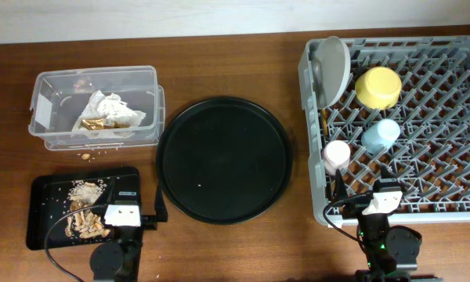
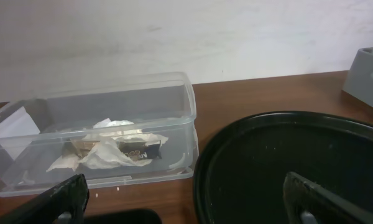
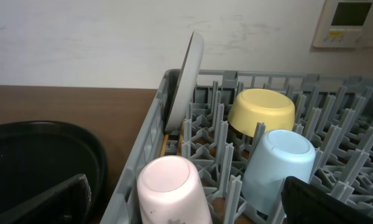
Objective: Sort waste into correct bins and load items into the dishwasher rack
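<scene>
- Left end effector [image 1: 131, 207] and right end effector [image 1: 366, 192] stand wide and empty overhead; plate [image 1: 331, 69] and bowl [image 1: 378, 86] sit in the dishwasher rack [image 1: 307, 141]; scraps [image 1: 82, 205] lie in the black tray [image 1: 47, 232]
- Left wrist: napkin [image 2: 112, 149] lies in the clear tub [image 2: 177, 99]; soft, light; we would pinch a fold
- Right wrist: pink cup [image 3: 171, 186] and blue cup [image 3: 276, 162] stand inverted among pegs; smooth, perhaps slippery; we would grip the walls

Everything sits on a dark reddish-brown wooden table [image 1: 219, 66] with a smooth top, faint grain and a slight sheen. Right behind its far edge is a plain off-white painted wall [image 2: 174, 37], a bit scuffed and mottled up close. In the right wrist view there's a small beige wall-mounted control panel with a pale greenish screen [image 3: 350, 22] high on that wall. The light is soft and even, and shadows on the tabletop are weak.
</scene>
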